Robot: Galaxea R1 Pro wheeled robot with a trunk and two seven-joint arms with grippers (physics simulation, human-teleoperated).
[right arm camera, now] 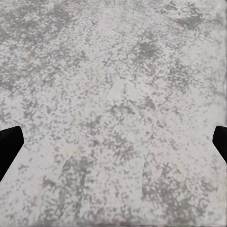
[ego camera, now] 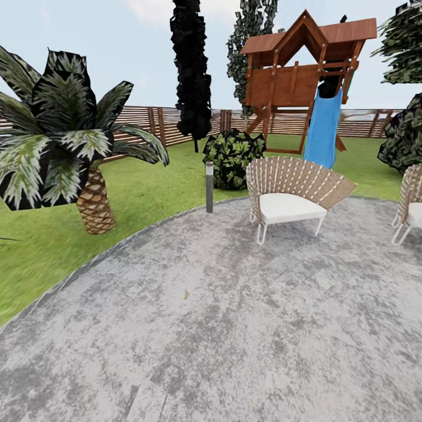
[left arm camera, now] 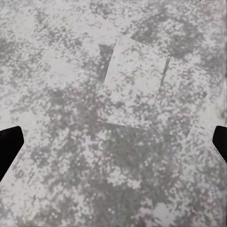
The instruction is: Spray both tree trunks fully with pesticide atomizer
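Garden lawn [ego camera: 164, 187], wide and green, fills the left and centre of the head view behind a curved apron of mottled grey paving slabs [ego camera: 234, 328] that takes up the whole lower half. Left gripper [left arm camera: 113, 142]: both dark fingertips [left arm camera: 8, 146] sit at opposite side edges of the left wrist view, spread wide, nothing between them; the camera faces straight onto grey paving with one paler square slab outline near the upper centre. Right gripper [right arm camera: 113, 142]: same pose, dark fingertips [right arm camera: 8, 146] at opposite edges of the right wrist view, spread wide and holding nothing, over speckled grey paving. Brown horizontal-slat wooden fence [ego camera: 152, 120] runs across mid-frame at the far edge of the lawn. Wooden play tower with pitched roof [ego camera: 299, 64] stands upper right, a blue slide [ego camera: 323, 129] leaning from it. Short palm with scaly brown trunk [ego camera: 94, 199] stands at left on the grass, just off the paving edge. Dark narrow cypress-like tree [ego camera: 190, 70] rises upper centre; round leafy bush [ego camera: 233, 157] below it. Slim grey bollard post [ego camera: 209, 187] stands at the paving rim. White-cushioned woven barrel chair [ego camera: 290, 196] sits on the paving, right of centre; part of a second similar chair [ego camera: 410, 205] at the right edge.
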